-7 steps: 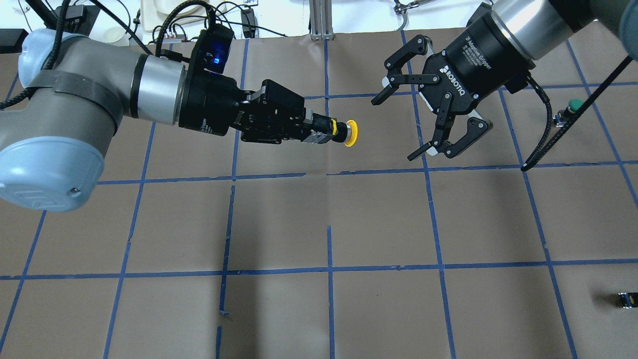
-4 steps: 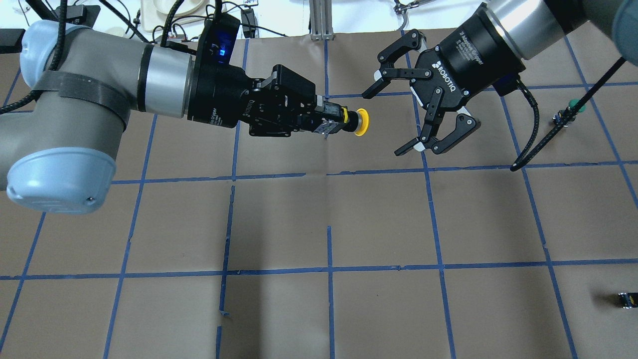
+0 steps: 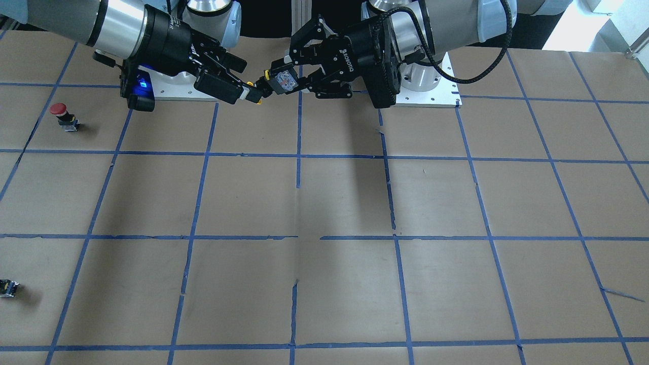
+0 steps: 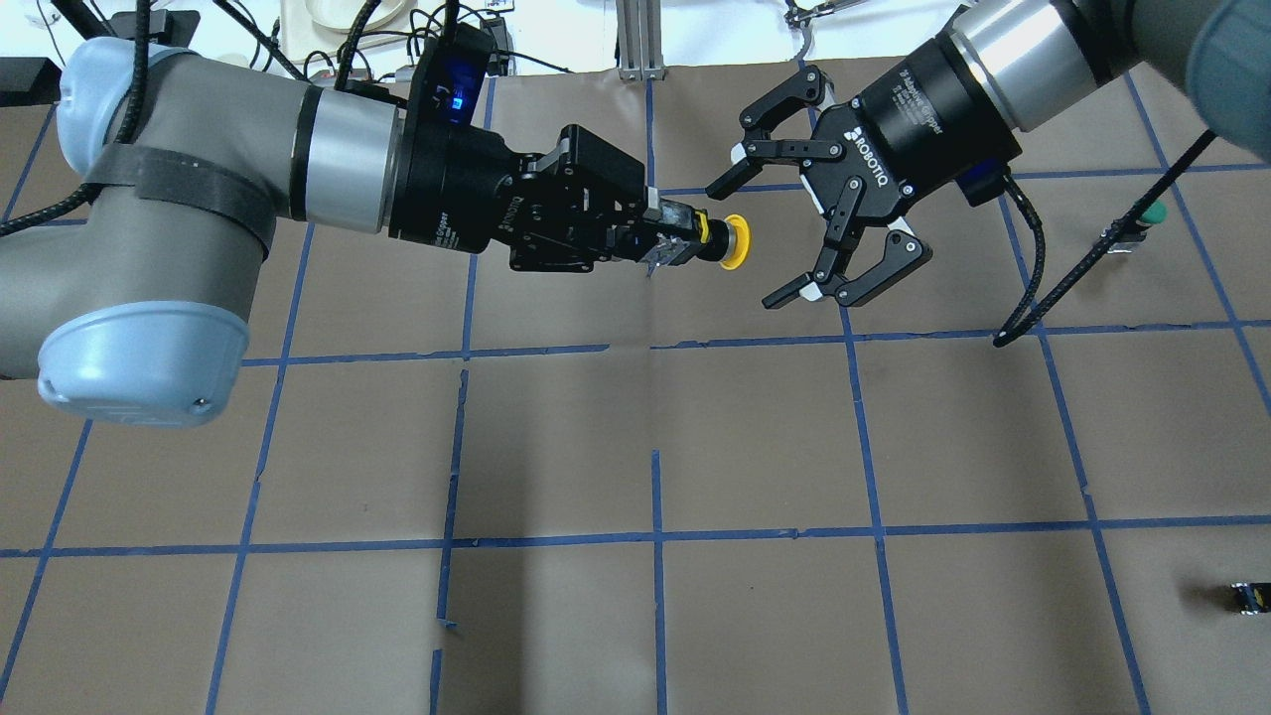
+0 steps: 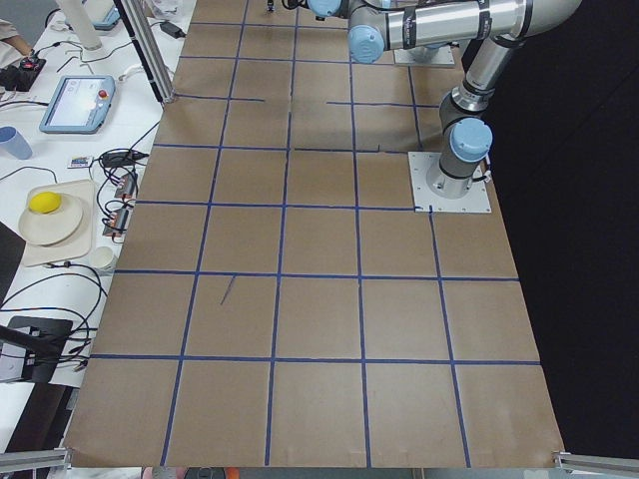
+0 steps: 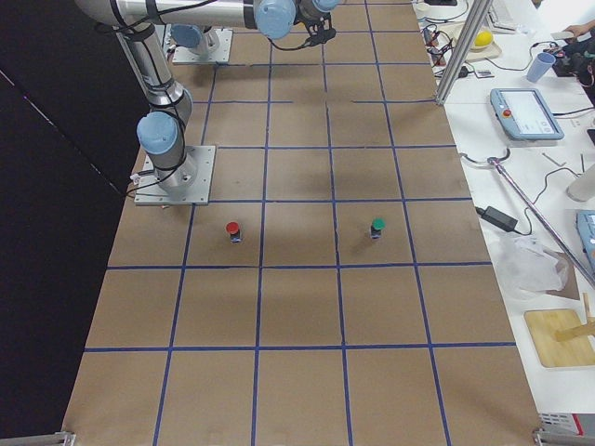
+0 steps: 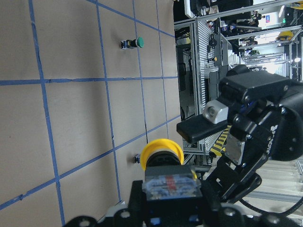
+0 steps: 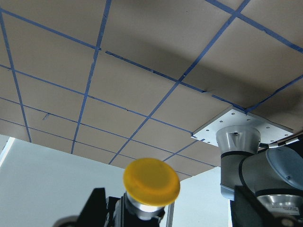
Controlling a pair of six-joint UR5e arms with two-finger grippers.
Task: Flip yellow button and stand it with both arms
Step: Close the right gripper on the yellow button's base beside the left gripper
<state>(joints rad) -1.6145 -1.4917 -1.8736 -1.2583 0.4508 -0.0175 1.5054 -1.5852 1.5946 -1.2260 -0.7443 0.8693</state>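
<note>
Looking down on a table (image 4: 755, 437) wearing brown paper from edge to edge, with blue tape lines (image 4: 657, 536) ruling it into large squares. Noticing creases in the paper and a few loose tape ends. Seeing, along the side facing the robot, a white bench (image 5: 30, 289) carrying cables, a grey tablet (image 5: 78, 103), a pale plate (image 5: 50, 228) holding something yellow, and a blue cup (image 5: 10, 142). Glimpsing metal racking (image 7: 199, 56) past the table in the left wrist view.

Counting two base plates on the table, the left base plate (image 5: 474, 200) and the right base plate (image 6: 197, 181). Counting two arms, the left arm (image 4: 199, 199) and the right arm (image 4: 1033, 50), both reaching in over the middle. Counting three mushroom-capped buttons.

Finding the yellow button (image 4: 733, 241) in the air above the table, between the two arms, lying sideways with its cap pointing at the right arm. Clenching the left gripper (image 4: 667, 238) on the button's boxy block. Leaving the right gripper (image 4: 740, 245) released, fingers spread wide to either side of the yellow cap; not managing to tell whether a fingertip is touching it. Spotting the red button (image 6: 232, 229) and the green button (image 6: 376, 226) standing cap-up on the paper, well apart from each other and from the grippers.
</note>
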